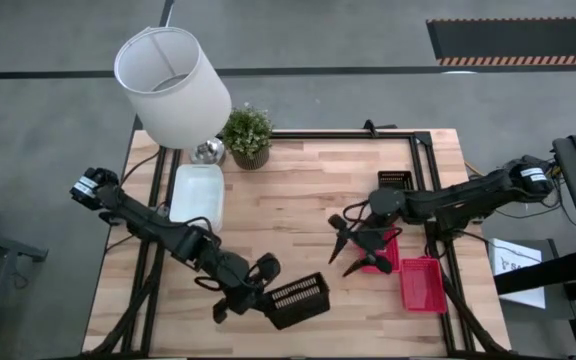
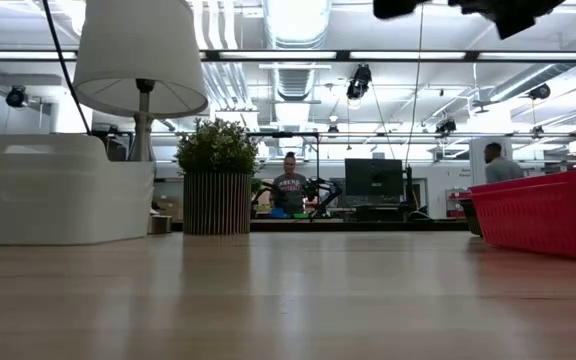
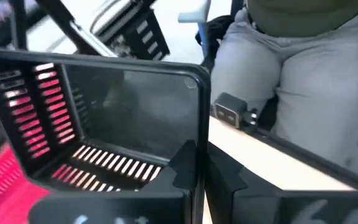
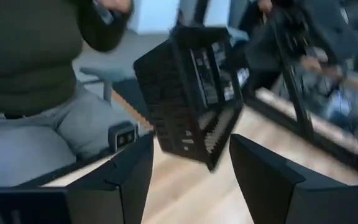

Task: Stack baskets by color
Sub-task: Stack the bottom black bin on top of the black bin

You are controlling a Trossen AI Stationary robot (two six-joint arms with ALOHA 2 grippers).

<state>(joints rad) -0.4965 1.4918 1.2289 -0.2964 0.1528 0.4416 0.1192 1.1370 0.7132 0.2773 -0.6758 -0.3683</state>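
My left gripper [image 1: 260, 283] is near the table's front edge, shut on a black mesh-sided basket [image 1: 298, 300] that also shows in the right wrist view [image 4: 191, 93]. My right gripper [image 1: 353, 245] stands open above a red mesh basket [image 1: 386, 252] at the right, with nothing between its fingers [image 4: 129, 174]. A second red basket [image 1: 421, 284] rests on the table beside the first. Another black basket [image 1: 396, 181] sits at the far right, and a white basket [image 1: 196, 193] at the far left. My left gripper holds the black basket by one wall at its rim [image 3: 199, 134], with one finger inside the basket and one outside. The fingers come slanting down from the table's left. The basket is tilted on its side, its open mouth toward the wrist, and hangs clear of the table.
A white lampshade [image 1: 173, 85] and a potted plant [image 1: 248, 135] stand at the far left of the table. A person in grey trousers [image 3: 303, 81] sits close to the table's near edge. Bare wood [image 1: 288, 220] lies between the two arms.
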